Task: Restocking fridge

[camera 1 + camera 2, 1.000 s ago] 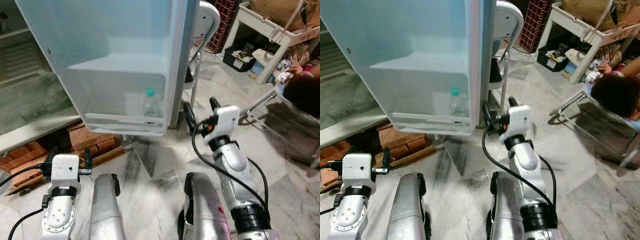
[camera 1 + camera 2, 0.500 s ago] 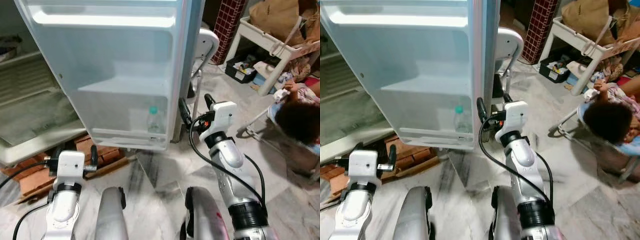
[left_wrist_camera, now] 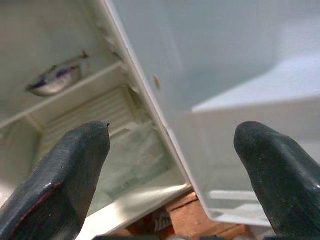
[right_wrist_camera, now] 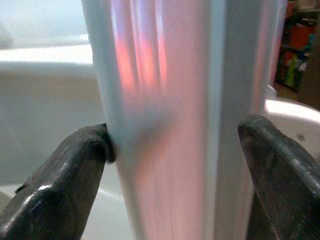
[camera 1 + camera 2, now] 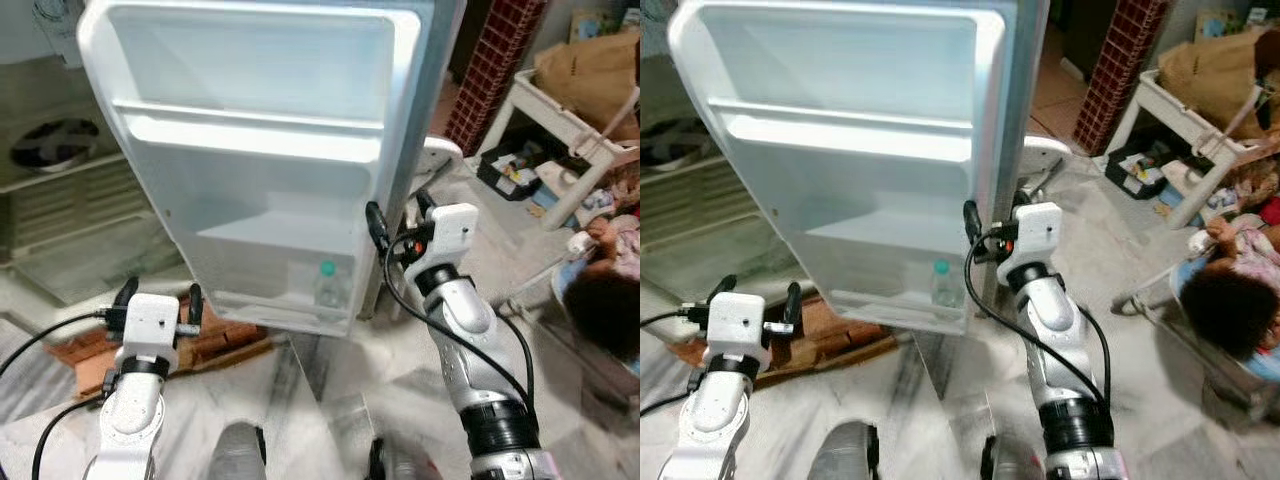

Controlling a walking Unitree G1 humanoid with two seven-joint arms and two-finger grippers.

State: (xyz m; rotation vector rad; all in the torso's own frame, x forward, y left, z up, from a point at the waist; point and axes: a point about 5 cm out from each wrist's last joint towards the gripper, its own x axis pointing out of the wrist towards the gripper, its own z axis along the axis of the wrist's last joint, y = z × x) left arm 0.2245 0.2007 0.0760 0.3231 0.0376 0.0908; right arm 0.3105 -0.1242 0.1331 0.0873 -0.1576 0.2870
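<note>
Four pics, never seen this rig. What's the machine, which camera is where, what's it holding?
It is a humanoid robot with two silver arms, each ending in a gripper of two long black fingers. The two wide pictures come from a stereo camera on its head, looking forward and down; the two close ones come from cameras on its wrists, looking along the fingers.

Before it stands an open fridge door, seen from the inside. One clear bottle with a green cap stands in the bottom door shelf.

The right gripper straddles the door's free edge, one finger on each side; whether it squeezes is hard to tell. The left gripper is open and holds nothing, low by the door's hinge side. Bricks lie on the floor under the fridge, and a person sits at the right.
</note>
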